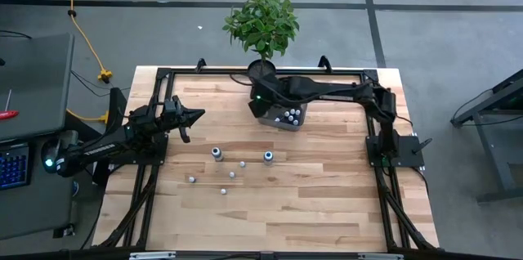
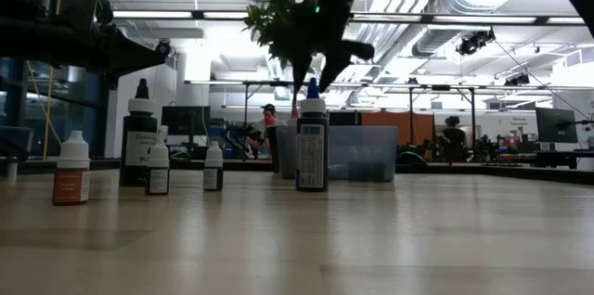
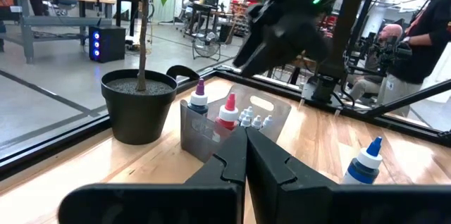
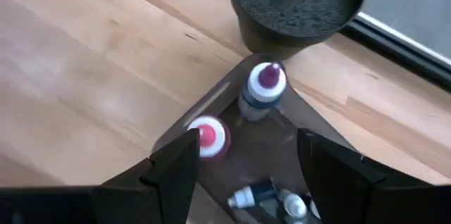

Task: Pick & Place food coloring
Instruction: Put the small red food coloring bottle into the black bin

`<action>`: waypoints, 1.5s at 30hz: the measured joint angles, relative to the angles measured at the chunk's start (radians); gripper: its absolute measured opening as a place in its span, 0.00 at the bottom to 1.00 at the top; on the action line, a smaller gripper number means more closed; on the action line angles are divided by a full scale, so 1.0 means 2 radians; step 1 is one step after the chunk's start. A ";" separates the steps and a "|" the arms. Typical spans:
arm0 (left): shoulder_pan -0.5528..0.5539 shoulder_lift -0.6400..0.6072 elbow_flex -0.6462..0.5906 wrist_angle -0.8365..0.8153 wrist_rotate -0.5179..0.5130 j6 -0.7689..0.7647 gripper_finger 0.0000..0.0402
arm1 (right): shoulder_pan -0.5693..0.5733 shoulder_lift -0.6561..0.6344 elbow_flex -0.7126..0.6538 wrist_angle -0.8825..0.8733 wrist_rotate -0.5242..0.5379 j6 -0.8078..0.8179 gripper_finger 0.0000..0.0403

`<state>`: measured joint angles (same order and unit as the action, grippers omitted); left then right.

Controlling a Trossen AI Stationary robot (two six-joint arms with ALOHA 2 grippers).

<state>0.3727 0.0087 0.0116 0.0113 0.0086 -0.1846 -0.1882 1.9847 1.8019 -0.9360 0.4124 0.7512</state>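
Now, right gripper (image 4: 243,157) half open and empty above the clear bin (image 1: 281,116) by the potted plant (image 1: 262,24), several food coloring bottles (image 1: 288,116) inside, others (image 1: 217,154) loose mid-table, left gripper (image 1: 193,116) shut, empty.

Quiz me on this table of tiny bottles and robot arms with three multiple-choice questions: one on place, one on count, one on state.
1. Where does the right gripper hang?
A. over the clear bin
B. over the table's front edge
C. beside the left arm

2. How many bottles stand loose on the table, outside the bin?
A. two
B. six
C. twelve

3. How are the left gripper's fingers?
A. spread wide
B. shut, empty
C. clamped on a bottle

Answers: 1 A, it hangs above the bin by the potted plant. 2 B, the high view shows six. 3 B, its wrist view shows them pressed together.
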 joint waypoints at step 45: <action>0.000 0.000 0.000 0.000 0.000 0.000 0.00 | 0.177 -0.455 -0.305 -0.051 0.059 0.044 0.01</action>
<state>0.3727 0.0088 0.0116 0.0113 0.0086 -0.1846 0.1658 1.0741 1.1925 -1.0378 0.5302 0.8398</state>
